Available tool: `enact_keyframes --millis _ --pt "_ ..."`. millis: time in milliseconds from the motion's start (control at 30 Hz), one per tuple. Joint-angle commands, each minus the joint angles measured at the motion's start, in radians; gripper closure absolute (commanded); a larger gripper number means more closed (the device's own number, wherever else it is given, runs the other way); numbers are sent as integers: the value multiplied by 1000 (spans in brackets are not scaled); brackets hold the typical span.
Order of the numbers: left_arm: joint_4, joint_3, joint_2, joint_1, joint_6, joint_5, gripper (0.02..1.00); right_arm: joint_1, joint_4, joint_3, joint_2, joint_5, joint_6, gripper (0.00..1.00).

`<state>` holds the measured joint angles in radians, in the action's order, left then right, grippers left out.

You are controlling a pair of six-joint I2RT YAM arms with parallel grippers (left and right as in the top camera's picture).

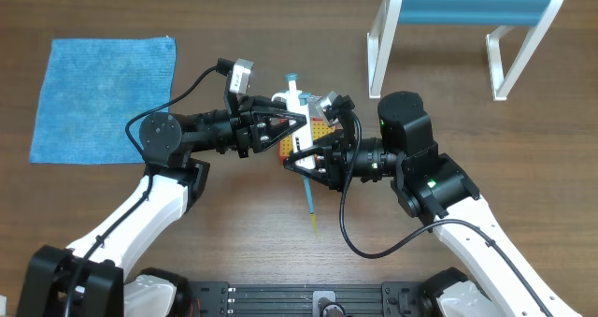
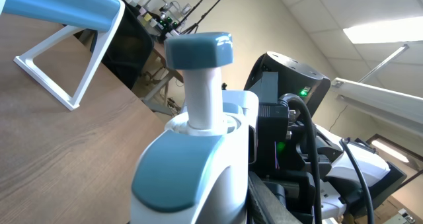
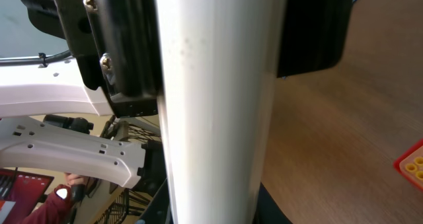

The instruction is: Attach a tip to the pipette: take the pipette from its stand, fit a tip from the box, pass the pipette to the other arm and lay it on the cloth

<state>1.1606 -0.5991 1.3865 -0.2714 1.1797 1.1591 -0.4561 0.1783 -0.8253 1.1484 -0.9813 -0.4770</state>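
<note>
Pipette is up off the worktop, mid-scene, between both arms and above the tip box. Blue plunger button points away from the arm bases, and the thin blue shaft runs back toward them. Yellow tip is seated on the shaft's end.

Left pincer comes in from the left onto the upper white body. In the right wrist view its black fingers sit flush on both sides of the white barrel, so it's grasping the pipette.

Right pincer is at the body just below the left one. Can't tell whether it's clenched or released.

Blue cloth lies flat at far left, well apart from the pipette. Pipette stand, white legs with a blue bar, is at far right. A corner of the tip box shows in the right wrist view, with yellow tips in a red frame.
</note>
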Motion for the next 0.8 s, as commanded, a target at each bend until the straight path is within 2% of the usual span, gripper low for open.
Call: enact_keyframes --millis 33,133,233,300,367,467,533,633,733,800 --pt "5 -14 1 -24 -67 -4 987 -12 -9 -10 -3 -52 -27 3" --pt "-85 -13 1 -23 -100 -27 987 -12 -8 -10 -3 -49 -26 3" --pt "-337 -13 1 -20 -204 -104 991 -6 -4 -10 -4 -20 -16 3" --pt "-531 -13 1 0 -279 -182 989 20 13 -10 -4 31 -16 3" --pt "-597 -13 1 29 -315 -198 989 54 75 -10 -4 135 12 3" --pt "-598 -14 0 70 -314 -211 989 85 182 -10 -4 301 152 5" --pt "-626 -14 0 113 -322 -253 991 101 190 -10 -5 391 204 5" --pt "-808 -14 0 188 -380 -400 989 137 188 -10 -15 470 221 3" --pt "-982 -14 0 239 -427 -542 989 188 189 -10 -27 473 220 3" --pt "-1067 -22 0 271 -460 -583 989 212 188 -10 -32 473 220 5"
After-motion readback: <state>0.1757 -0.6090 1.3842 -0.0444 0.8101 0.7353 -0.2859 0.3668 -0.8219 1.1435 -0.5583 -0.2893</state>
